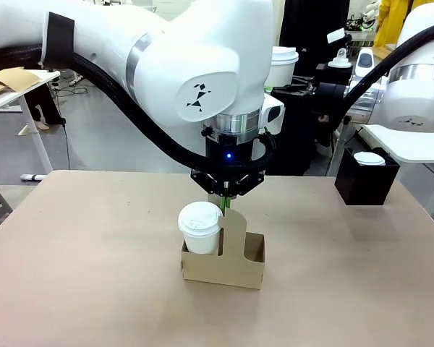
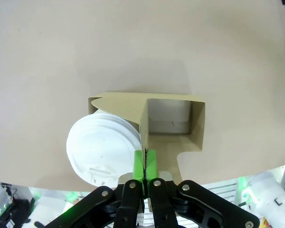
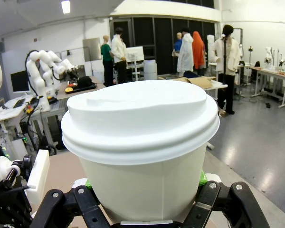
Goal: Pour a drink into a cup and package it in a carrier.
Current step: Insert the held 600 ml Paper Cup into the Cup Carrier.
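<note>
Bench [image 1: 94,253] tan. Carrier [image 1: 231,269] at ctr, near side; L tool [image 1: 225,204] clenched on its upright handle panel from above. Black box [image 1: 362,184] far right, small cup [image 1: 369,157] inside. Cup [image 1: 200,224], lidded, upright in carrier's left pocket, just beside panel. R tool [image 3: 145,183] grasping 2nd cup [image 3: 140,118], lidded, pads on opp. sides, held well above bench.

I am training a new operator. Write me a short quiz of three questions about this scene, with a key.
1. True or false: the cup stands in the carrier.
2. The jaws of the left gripper are shut on: A) the cup's lid, B) the carrier's handle panel, C) nothing.
3. What does the right gripper hold?
Key: 1 true; 2 B; 3 a second lidded cup.
</note>
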`<state>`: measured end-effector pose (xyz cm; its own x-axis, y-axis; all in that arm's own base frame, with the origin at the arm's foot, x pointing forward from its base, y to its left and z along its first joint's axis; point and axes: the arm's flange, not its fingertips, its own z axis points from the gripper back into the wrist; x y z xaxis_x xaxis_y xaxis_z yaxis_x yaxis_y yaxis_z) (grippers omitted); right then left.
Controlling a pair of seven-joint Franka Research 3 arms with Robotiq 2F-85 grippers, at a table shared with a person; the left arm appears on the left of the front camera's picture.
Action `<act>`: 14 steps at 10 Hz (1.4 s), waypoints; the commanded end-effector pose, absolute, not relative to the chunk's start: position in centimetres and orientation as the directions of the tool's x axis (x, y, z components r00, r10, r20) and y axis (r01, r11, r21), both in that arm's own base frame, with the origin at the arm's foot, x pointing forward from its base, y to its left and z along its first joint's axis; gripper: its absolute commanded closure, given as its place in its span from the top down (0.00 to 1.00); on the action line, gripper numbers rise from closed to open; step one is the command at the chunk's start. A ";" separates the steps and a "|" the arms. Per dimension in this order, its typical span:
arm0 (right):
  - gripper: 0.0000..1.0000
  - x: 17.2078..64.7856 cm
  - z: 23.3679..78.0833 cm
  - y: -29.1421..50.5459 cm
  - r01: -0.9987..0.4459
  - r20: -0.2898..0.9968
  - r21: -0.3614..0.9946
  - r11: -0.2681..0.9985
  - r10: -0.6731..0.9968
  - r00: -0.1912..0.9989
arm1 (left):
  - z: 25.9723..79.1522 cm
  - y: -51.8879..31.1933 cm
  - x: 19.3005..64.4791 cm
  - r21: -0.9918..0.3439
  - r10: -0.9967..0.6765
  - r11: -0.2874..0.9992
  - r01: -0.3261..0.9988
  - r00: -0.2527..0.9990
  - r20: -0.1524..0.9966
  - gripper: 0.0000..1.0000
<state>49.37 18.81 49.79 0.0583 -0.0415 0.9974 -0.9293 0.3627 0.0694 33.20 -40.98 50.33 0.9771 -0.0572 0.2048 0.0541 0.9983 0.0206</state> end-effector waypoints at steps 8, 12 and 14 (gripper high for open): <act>0.80 50.9 48.1 16.7 -0.982 0.997 0.069 0.178 -0.058 0.059 | 57.2 -34.2 31.7 -0.116 -0.223 0.960 0.256 0.946 0.237 1.00; 0.80 48.7 42.1 15.2 -0.996 0.998 -0.052 -0.071 -0.049 -0.048 | 59.0 -25.4 32.1 -0.174 -0.431 0.837 0.520 0.820 0.377 1.00; 0.80 46.1 39.1 15.6 -0.991 0.994 -0.103 -0.085 -0.055 -0.099 | 57.4 -20.1 33.2 -0.178 -0.494 0.756 0.630 0.728 0.475 1.00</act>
<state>47.30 15.77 39.66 -0.0472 -0.0330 0.9983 -0.9959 -0.0759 -0.0496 33.50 -22.27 59.32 0.7809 -0.4585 0.4241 0.5560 0.8197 -0.1375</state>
